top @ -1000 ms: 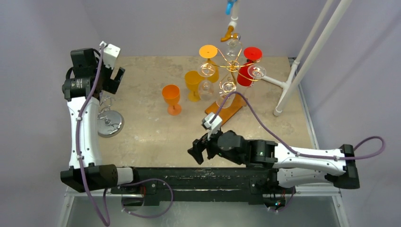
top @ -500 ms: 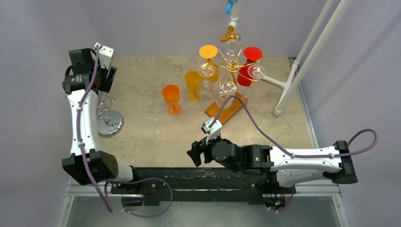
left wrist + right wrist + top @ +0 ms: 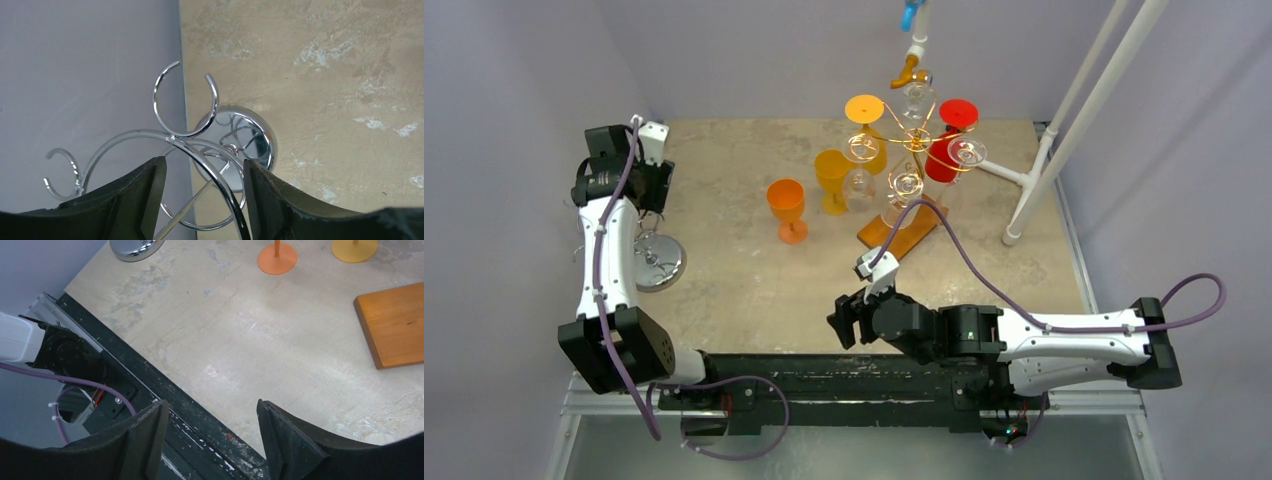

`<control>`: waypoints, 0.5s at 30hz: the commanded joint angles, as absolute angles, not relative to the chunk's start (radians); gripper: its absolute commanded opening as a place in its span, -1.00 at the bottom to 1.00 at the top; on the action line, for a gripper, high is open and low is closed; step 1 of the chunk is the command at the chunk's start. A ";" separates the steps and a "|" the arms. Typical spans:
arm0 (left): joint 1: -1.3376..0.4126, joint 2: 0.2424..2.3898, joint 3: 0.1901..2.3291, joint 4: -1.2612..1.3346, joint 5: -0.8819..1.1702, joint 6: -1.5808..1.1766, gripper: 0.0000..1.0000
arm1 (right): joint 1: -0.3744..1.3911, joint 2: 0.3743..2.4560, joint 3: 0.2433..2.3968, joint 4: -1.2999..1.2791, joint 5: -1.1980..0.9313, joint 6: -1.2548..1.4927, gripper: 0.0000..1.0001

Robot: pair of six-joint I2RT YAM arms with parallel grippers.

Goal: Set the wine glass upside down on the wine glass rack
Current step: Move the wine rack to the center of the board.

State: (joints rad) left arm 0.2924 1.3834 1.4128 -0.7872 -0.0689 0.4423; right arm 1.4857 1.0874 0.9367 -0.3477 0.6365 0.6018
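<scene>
Top external view: an upright orange plastic wine glass [image 3: 786, 208] is seen on the beige stone-patterned table [image 3: 724, 270], at eleven o'clock from the right gripper [image 3: 210, 412], whose jaws are spread wide and empty. At two o'clock from it stands the gold wire glass rack [image 3: 914, 140], where glasses are hung bowl-down, feet caught in loops, presumably for support. The left gripper [image 3: 204, 172] is held partly spread, nothing clamped, over a chrome wire stand [image 3: 257, 142] at nine o'clock.
</scene>
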 commanded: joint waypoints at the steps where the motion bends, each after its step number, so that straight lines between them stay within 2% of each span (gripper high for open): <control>1: 0.310 1.344 1.363 -0.769 -0.037 0.411 0.17 | 1.489 1.098 1.020 -0.386 0.678 0.627 0.45; 5: 0.309 1.339 1.338 -0.778 -0.005 0.418 -0.13 | 1.489 1.127 1.047 -0.411 0.683 0.636 0.40; 10: 0.309 1.312 1.342 -0.795 0.112 0.390 -0.34 | 1.489 1.153 1.080 -0.432 0.686 0.635 0.35; 15: 0.309 1.319 1.393 -0.867 0.278 0.327 -0.78 | 1.489 1.154 1.091 -0.438 0.682 0.645 0.32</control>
